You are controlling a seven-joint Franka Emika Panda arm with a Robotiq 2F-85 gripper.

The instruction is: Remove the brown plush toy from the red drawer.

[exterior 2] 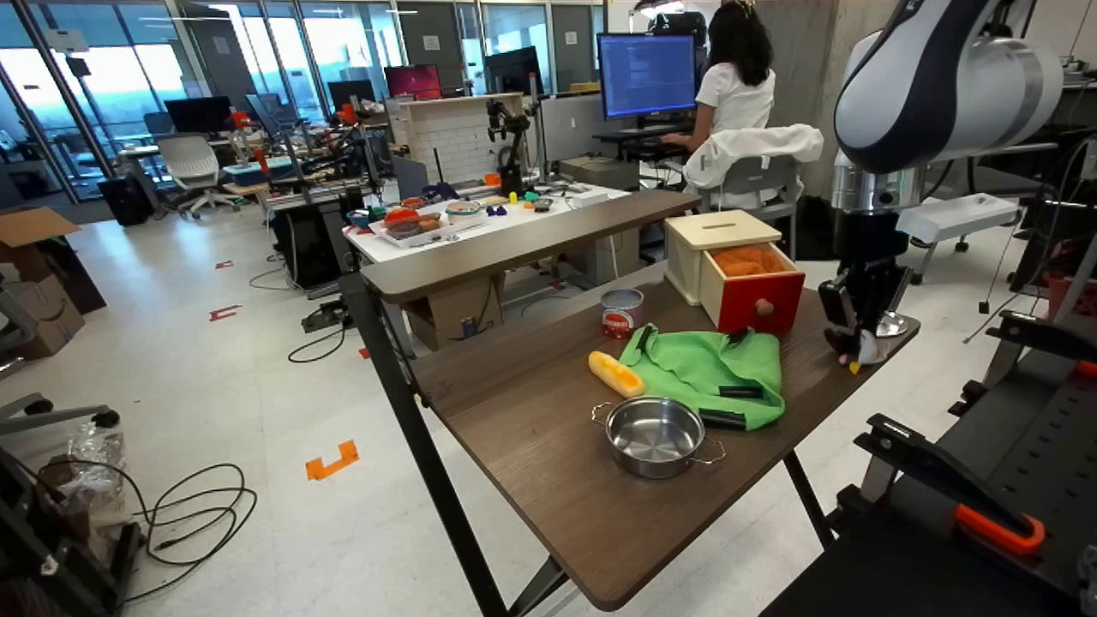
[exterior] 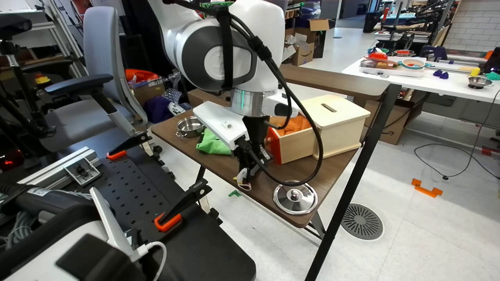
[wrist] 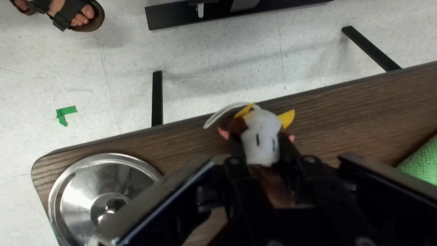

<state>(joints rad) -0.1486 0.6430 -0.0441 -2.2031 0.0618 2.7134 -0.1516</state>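
The brown plush toy (wrist: 261, 145) has a white face, yellow horns and pink ears. My gripper (wrist: 262, 152) is opening around it, with a finger on each side of its head. In both exterior views the gripper (exterior: 252, 169) (exterior 2: 857, 330) is around the toy (exterior: 243, 175) (exterior 2: 870, 347), low by the table's edge, outside the drawer. I cannot tell whether the toy touches the table. The red drawer (exterior: 273, 147) (exterior 2: 754, 304) stands pulled out of a pale wooden box (exterior: 341, 128). Orange fuzzy material (exterior 2: 748, 260) lies inside it.
A silver lid (exterior: 295, 199) lies at the table corner near the gripper. A green cloth (exterior 2: 707, 368), a steel pot (exterior 2: 656, 437), a yellow bread-shaped piece (exterior 2: 615, 374) and a can (exterior 2: 621, 313) are on the brown table (exterior 2: 548, 454). A black cart (exterior: 218, 246) stands nearby.
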